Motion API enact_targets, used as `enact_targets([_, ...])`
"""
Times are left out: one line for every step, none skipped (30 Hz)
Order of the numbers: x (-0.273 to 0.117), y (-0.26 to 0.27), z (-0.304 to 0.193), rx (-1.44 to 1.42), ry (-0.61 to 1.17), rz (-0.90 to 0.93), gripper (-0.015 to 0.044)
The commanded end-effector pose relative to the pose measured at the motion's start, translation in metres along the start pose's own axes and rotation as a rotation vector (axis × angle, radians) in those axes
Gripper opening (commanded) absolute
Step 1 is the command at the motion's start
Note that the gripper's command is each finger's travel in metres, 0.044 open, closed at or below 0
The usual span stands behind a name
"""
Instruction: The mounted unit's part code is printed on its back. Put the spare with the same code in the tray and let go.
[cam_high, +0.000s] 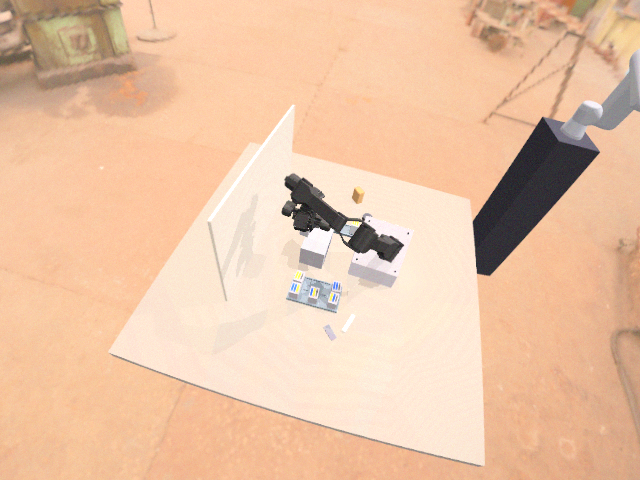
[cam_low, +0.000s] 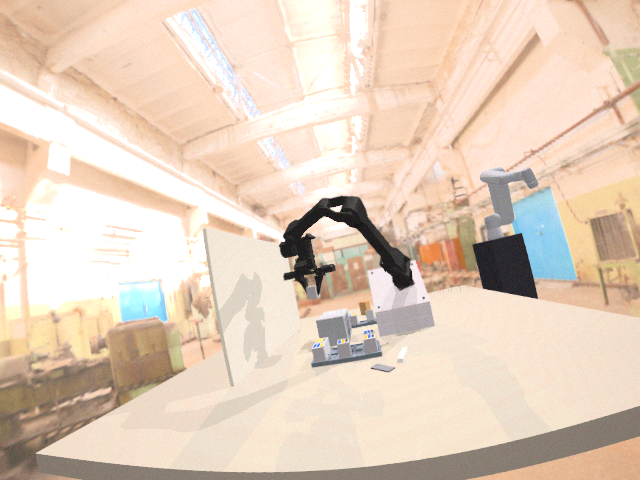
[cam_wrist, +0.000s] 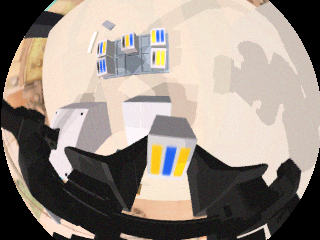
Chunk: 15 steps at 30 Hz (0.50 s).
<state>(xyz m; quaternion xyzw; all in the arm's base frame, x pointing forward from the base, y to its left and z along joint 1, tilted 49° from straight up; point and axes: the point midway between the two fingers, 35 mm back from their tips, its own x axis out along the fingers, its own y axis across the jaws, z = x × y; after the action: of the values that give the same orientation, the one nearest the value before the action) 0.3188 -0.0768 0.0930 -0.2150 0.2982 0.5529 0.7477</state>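
Observation:
My gripper (cam_low: 312, 288) (cam_wrist: 168, 139) is shut on a grey spare block (cam_low: 312, 292) (cam_wrist: 170, 160) with yellow, blue and yellow stripes. It holds the block in the air, above the level of the pale grey box (cam_high: 315, 250) (cam_low: 331, 326) (cam_wrist: 145, 117). The spares rack (cam_high: 324, 287) (cam_low: 356, 357) (cam_wrist: 132, 65) carries several striped blocks, including one with yellow stripes (cam_high: 298, 275) (cam_wrist: 158, 58). A second small rack (cam_high: 345, 231) (cam_low: 366, 323) stands behind the box with a yellow-marked block (cam_high: 355, 223) (cam_low: 353, 318). The tray cannot be made out. No code on a mounted unit's back is readable.
A large sloped housing (cam_high: 403, 235) (cam_low: 405, 317) (cam_wrist: 66, 127) stands to the right. A tall pale panel (cam_high: 253, 191) (cam_low: 248, 310) stands left. An orange block (cam_high: 358, 195) (cam_low: 364, 307) is at the back. A white stick (cam_high: 348, 322) (cam_low: 402, 353) (cam_wrist: 92, 42) and grey plate (cam_high: 329, 332) (cam_low: 383, 367) (cam_wrist: 108, 24) lie in front.

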Motion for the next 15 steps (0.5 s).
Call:
enact_targets([-0.003,-0.011,-0.022,-0.011,0.011,-0.007,0.0000])
enact_targets([-0.003,-0.013,-0.027,-0.012,0.011,-0.007,0.0000])
enact_targets([-0.003,-0.015,-0.032,-0.013,0.012,-0.006,0.0000])
enact_targets([-0.003,-0.017,-0.037,-0.014,0.012,-0.006,0.0000])
enact_targets([-0.003,-0.019,-0.043,-0.015,0.013,-0.005,0.0000])
enact_targets([-0.003,-0.020,-0.048,-0.017,0.013,-0.005,0.0000])
enact_targets([-0.003,-0.022,-0.053,-0.018,0.013,-0.004,0.0000])
enact_targets([-0.003,-0.024,-0.058,-0.019,0.014,-0.004,0.0000])
enact_targets([-0.003,-0.025,-0.063,-0.020,0.014,-0.003,0.0000])
enact_targets([-0.003,-0.026,-0.069,-0.022,0.014,-0.002,0.0000])
enact_targets([-0.003,-0.028,-0.074,-0.023,0.014,-0.002,0.0000])
enact_targets([-0.003,-0.029,-0.079,-0.024,0.014,-0.001,0.0000])
enact_targets([-0.002,-0.030,-0.085,-0.026,0.014,-0.001,0.0000])
enact_targets([-0.002,-0.031,-0.090,-0.027,0.014,0.000,0.0000])
enact_targets([-0.002,-0.032,-0.095,-0.028,0.013,0.001,0.0000])
